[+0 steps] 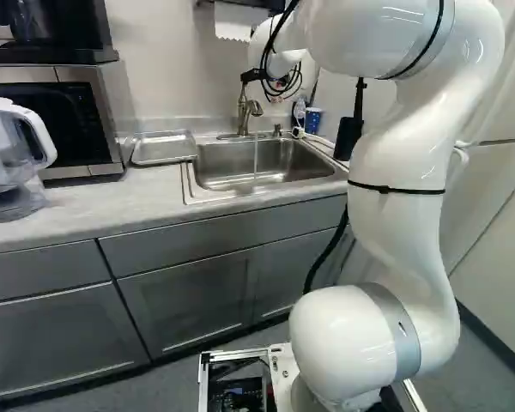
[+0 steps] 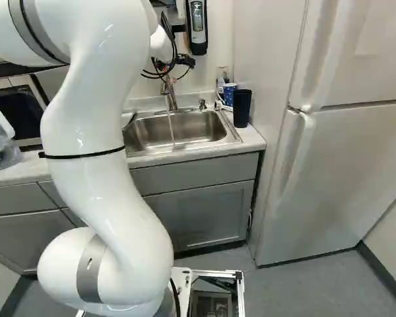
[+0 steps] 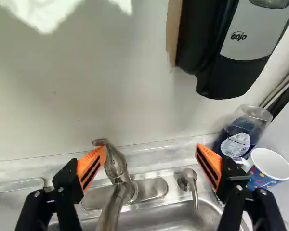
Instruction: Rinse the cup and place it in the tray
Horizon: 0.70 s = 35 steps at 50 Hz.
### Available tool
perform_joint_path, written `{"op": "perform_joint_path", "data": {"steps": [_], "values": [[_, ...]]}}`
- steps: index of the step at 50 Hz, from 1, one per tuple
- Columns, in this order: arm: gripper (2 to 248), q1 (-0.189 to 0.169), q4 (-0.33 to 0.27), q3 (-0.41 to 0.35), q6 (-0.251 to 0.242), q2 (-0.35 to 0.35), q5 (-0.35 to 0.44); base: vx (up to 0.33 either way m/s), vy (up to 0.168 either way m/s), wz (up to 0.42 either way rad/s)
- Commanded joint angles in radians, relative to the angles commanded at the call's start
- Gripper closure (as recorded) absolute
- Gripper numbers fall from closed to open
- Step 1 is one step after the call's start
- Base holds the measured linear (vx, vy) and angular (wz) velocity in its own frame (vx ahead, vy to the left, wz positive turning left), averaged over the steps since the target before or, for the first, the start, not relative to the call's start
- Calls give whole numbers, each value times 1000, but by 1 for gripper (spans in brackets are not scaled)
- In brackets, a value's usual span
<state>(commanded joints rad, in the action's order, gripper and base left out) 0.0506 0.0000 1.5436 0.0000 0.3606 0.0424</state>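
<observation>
The cup [image 2: 230, 93] has a white interior and a blue outer wall printed with coloured dots; it stands upright at the back corner of the worktop, right of the sink [image 2: 214, 132] in the right base view, beside a clear bottle [image 3: 242, 132] of dark blue liquid. A smooth, dark, cylindrical tumbler [image 2: 242, 109] stands in front of the cup. The sink is brushed metal with rounded corners. A curved metal faucet [image 3: 116, 166] discharges a thin stream of water [image 1: 256, 156] into the basin; a small metal pump [image 3: 190, 180] with a slender spout is mounted beside it. The tray [image 1: 164, 148], shallow, rectangular and metallic with a raised rim, lies on the pale, mottled worktop [image 1: 77, 206] at the opposite side of the sink from the cup. The gripper [image 2: 173, 68] is released: its jaws stand wide apart, with ribbed, wedge-shaped orange pads [image 3: 91, 167] facing inward, and nothing is grasped. In the wrist view, the faucet body and pump appear between the fingers. The cup appears outside the finger nearer the pump; contact there cannot be determined.
</observation>
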Motion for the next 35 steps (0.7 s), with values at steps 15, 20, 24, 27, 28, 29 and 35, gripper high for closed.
{"op": "perform_joint_path", "data": {"steps": [15,20,24,27,28,29,35], "values": [[3,0,0,0,0,0,0,0,0,0],[3,0,0,0,0,0,0,0,0,0],[3,0,0,0,0,0,0,0,0,0],[3,0,0,0,0,0,0,0,0,0],[3,0,0,0,0,0,0,0,0,0],[3,0,0,0,0,0,0,0,0,0],[3,0,0,-4,0,-3,0,0,0,0]]}}
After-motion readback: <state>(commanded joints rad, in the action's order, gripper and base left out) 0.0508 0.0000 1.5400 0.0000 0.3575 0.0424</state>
